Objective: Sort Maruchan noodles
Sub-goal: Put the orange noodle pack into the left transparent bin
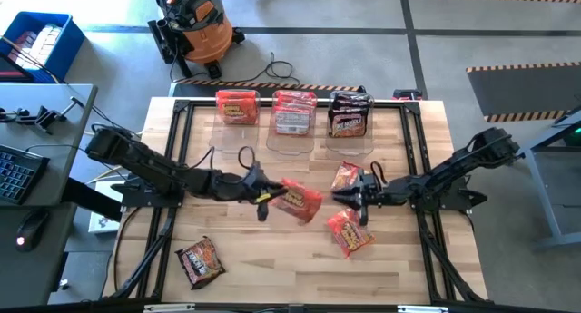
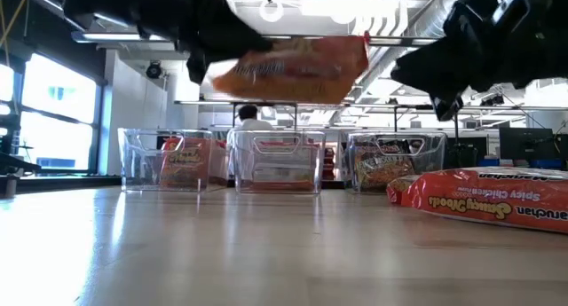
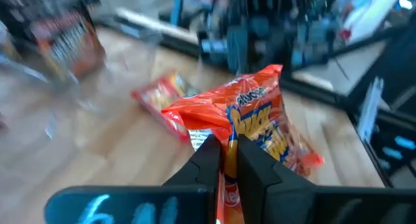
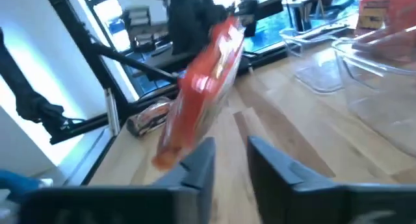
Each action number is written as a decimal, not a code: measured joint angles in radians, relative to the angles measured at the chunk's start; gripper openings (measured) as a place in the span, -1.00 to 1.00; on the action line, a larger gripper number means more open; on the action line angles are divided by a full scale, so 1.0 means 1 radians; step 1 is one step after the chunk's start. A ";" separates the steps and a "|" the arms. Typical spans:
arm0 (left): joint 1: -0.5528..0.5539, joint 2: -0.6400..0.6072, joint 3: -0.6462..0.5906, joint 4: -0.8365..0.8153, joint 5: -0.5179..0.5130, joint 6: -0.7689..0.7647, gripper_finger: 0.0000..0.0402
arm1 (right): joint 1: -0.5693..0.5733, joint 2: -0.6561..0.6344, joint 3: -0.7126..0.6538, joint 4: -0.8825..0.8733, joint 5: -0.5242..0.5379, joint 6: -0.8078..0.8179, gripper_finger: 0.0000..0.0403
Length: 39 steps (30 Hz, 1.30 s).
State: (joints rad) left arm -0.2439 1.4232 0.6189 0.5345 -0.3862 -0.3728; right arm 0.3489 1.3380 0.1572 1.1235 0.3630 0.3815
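- Pale wooden table (image 1: 300, 268) fills the middle of a workshop floor, with an orange shop vacuum (image 1: 195, 27) standing beyond its far edge.
- Along the far edge stand three clear bins: the left bin (image 1: 238, 109) holds orange packets, the middle bin (image 1: 293, 113) red-and-white ones, the right bin (image 1: 350, 115) dark ones.
- The left gripper (image 1: 263, 197) is above the table's centre, its fingers (image 3: 208, 160) pinched on the edge of an orange noodle packet (image 1: 298, 200), which hangs lifted off the wood and tilted.
- The right gripper (image 1: 354, 197) sits just right of that packet, its fingers (image 4: 198, 162) a narrow gap apart with nothing between them.
- Beside the right gripper lie two more orange packets on the wood: a far packet (image 1: 345, 177) and a near packet (image 1: 349, 231).
- A dark packet (image 1: 201, 261) lies alone near the front left corner, well apart from the rest.
- In the low view, a seated person (image 2: 248, 120) shows in the room behind the bins.
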 joint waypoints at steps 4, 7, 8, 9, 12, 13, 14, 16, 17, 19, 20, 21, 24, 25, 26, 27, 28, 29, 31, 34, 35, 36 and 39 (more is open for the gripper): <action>0.001 -0.025 0.000 0.094 -0.063 0.059 -0.92 | -0.006 0.002 0.057 -0.029 -0.004 -0.046 -0.24; 0.001 -0.028 0.000 0.165 -0.084 0.106 -0.92 | -0.022 0.002 0.108 -0.040 -0.012 -0.069 0.01; 0.001 -0.029 0.000 0.190 -0.095 0.119 -0.92 | -0.027 0.002 0.125 -0.042 -0.023 -0.075 0.07; 0.001 -0.029 0.000 0.210 -0.107 0.133 -0.92 | -0.033 0.002 0.141 -0.045 -0.034 -0.077 0.13; 0.001 -0.029 0.000 0.253 -0.124 0.171 -0.92 | -0.044 0.003 0.183 -0.066 -0.051 -0.081 0.22; 0.001 -0.029 0.000 0.272 -0.123 0.180 -0.92 | -0.046 0.003 0.194 -0.075 -0.051 -0.089 0.23; 0.001 -0.029 0.000 0.289 -0.123 0.185 -0.92 | -0.048 0.003 0.204 -0.085 -0.052 -0.094 0.24; 0.001 -0.029 0.000 0.309 -0.125 0.193 -0.92 | -0.052 0.003 0.220 -0.097 -0.054 -0.095 0.24; 0.001 -0.029 0.000 0.315 -0.125 0.193 -0.92 | -0.055 0.003 0.226 -0.097 -0.059 -0.095 0.24; 0.001 -0.029 0.000 0.335 -0.124 0.199 -0.92 | -0.061 0.003 0.239 -0.097 -0.070 -0.095 0.24; 0.001 -0.029 0.000 0.344 -0.124 0.203 -0.92 | -0.064 0.003 0.245 -0.094 -0.077 -0.094 0.24; 0.001 -0.029 0.000 0.345 -0.125 0.203 -0.92 | -0.068 0.003 0.252 -0.092 -0.084 -0.094 0.24; 0.001 -0.029 0.000 0.343 -0.141 0.202 -0.92 | -0.074 0.003 0.279 -0.092 -0.092 -0.094 0.24; 0.001 -0.029 0.000 0.347 -0.144 0.202 -0.92 | -0.075 0.003 0.288 -0.097 -0.092 -0.091 0.24; 0.000 -0.029 0.000 0.348 -0.148 0.202 -0.92 | -0.076 0.003 0.298 -0.104 -0.090 -0.089 0.24; 0.000 -0.029 0.000 0.349 -0.148 0.201 -0.92 | -0.078 0.003 0.307 -0.111 -0.084 -0.085 0.24; 0.000 -0.029 0.000 0.349 -0.148 0.201 -0.92 | -0.082 0.003 0.316 -0.123 -0.083 -0.076 0.24; 0.000 -0.029 0.000 0.352 -0.150 0.202 -0.92 | -0.087 0.003 0.326 -0.136 -0.083 -0.066 0.24; 0.000 -0.029 0.000 0.356 -0.158 0.202 -0.92 | -0.098 0.003 0.344 -0.162 -0.083 -0.046 0.24; 0.001 -0.029 0.000 0.357 -0.178 0.204 -0.92 | -0.116 0.003 0.360 -0.191 -0.083 -0.030 0.24; 0.001 -0.029 0.000 0.359 -0.181 0.210 -0.92 | -0.123 0.003 0.363 -0.195 -0.083 -0.022 0.24; 0.001 -0.029 0.000 0.365 -0.181 0.215 -0.92 | -0.129 0.003 0.366 -0.197 -0.083 -0.020 0.24; 0.001 -0.029 0.000 0.396 -0.181 0.234 -0.92 | -0.144 0.003 0.367 -0.200 -0.087 -0.022 0.22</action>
State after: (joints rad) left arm -0.2432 1.3945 0.6186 0.9308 -0.5674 -0.1390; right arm 0.2048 1.3411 0.5240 0.9237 0.2761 0.3600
